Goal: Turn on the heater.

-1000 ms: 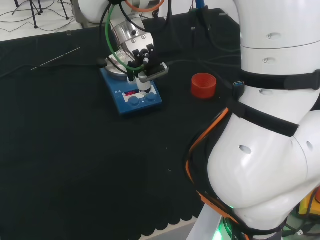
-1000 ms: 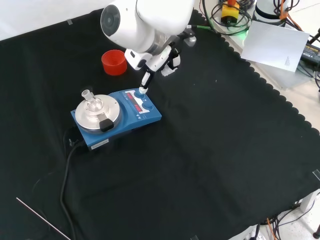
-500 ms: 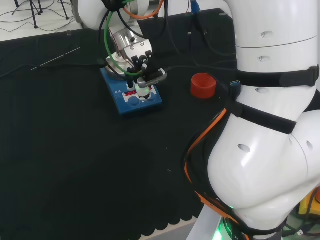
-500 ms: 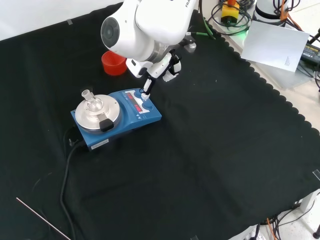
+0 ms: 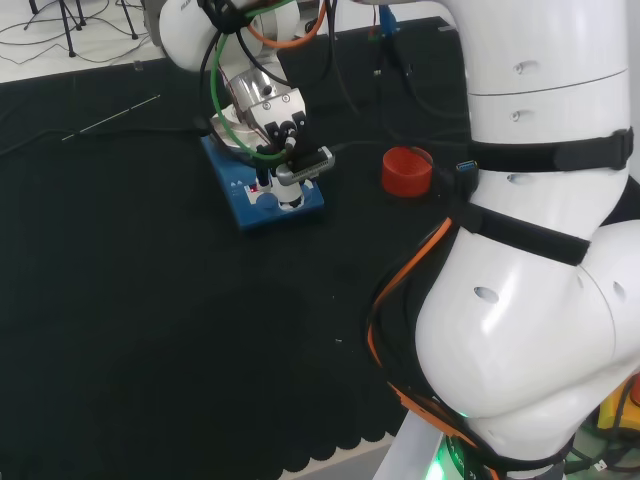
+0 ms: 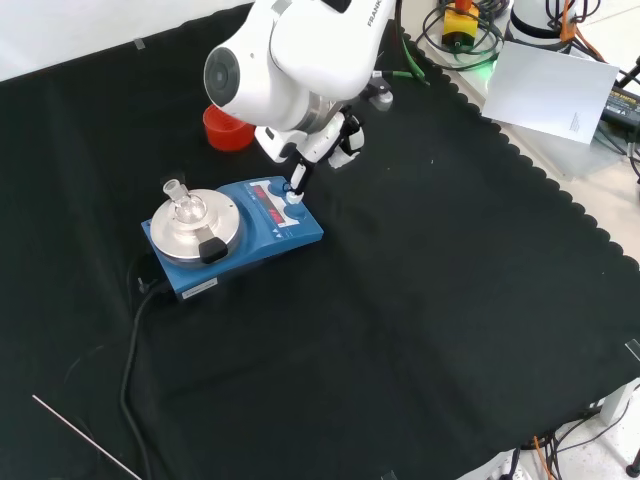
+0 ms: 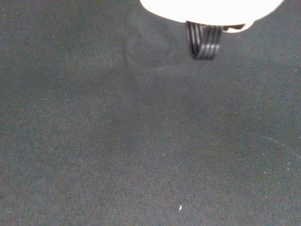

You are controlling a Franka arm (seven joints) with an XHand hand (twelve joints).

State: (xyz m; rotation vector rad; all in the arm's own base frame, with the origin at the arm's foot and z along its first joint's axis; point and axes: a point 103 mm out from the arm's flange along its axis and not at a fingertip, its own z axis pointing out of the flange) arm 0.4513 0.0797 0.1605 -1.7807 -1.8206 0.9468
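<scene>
From the head view, my robot hand (image 5: pixel 283 150) hangs over the front panel of the blue heater (image 5: pixel 250 200), which sits on the black cloth of the surface (image 5: pixel 150 330) toward the far left of my own white links. One finger reaches straight down and its tip meets the right-hand knob (image 5: pixel 293 199) on the panel; the other fingers are folded back. The left-hand knob (image 5: pixel 266 201) lies just beside it, uncovered. To the right of the heater, well apart from it, stands a red cup (image 5: pixel 406 170).

In the front view, the heater (image 6: pixel 245 245) lies left of centre on the surface (image 6: pixel 420 330), with its round silver plate (image 6: pixel 195 225) at the left end and a small clear glass flask (image 6: pixel 182 205) standing on that plate. My robot hand (image 6: pixel 325 140) comes in from above, below the big white link; the outstretched finger (image 6: pixel 297 177) points down onto the knob (image 6: pixel 293 196) at the panel's far right corner and touches it. I hold nothing: one finger is straight and pressing, the rest curled. The red cup (image 6: pixel 222 130) shows behind the link, beyond the heater. A black cable (image 6: pixel 130 350) runs from the heater's left end toward the near edge.

In the wrist view, I see bare black cloth (image 7: pixel 141 141), with a blurred white part of my robot hand (image 7: pixel 207 9) and a dark ribbed piece (image 7: pixel 204 40) below it.
</scene>
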